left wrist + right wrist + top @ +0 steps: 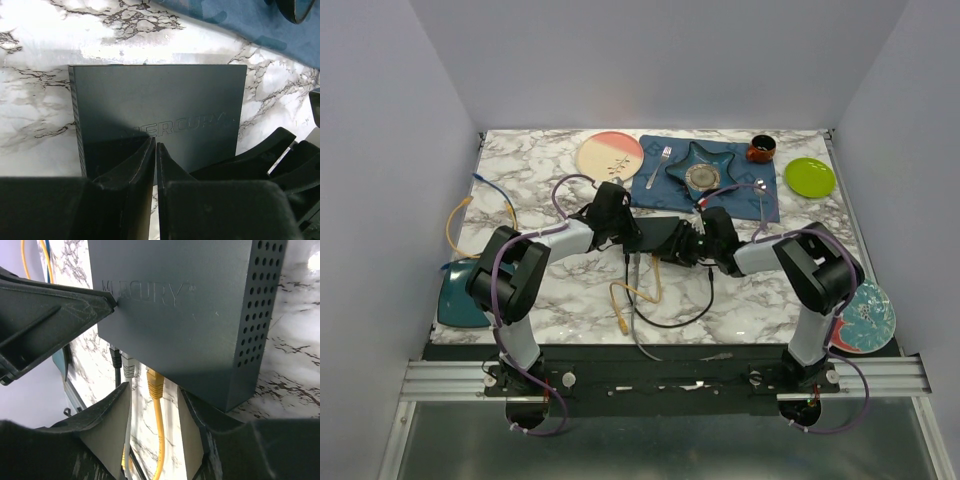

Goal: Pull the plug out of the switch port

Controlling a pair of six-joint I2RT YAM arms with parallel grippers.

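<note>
1 switch (160, 110) w/ 3 plugs (155, 385)

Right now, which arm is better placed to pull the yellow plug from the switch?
The right one. The right gripper is open and the yellow plug shows between its fingers at the switch. The left gripper is shut, tips resting on the switch top, probably steadying it.

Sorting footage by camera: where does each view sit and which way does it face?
Top external: above and behind the robot, looking down at the table; both arms show.
Left wrist: on left arm, facing the switch past the shut left gripper.
Right wrist: on right arm, facing the switch's socket edge; the open right gripper flanks the yellow plug.
Shared: all three show the switch.
</note>
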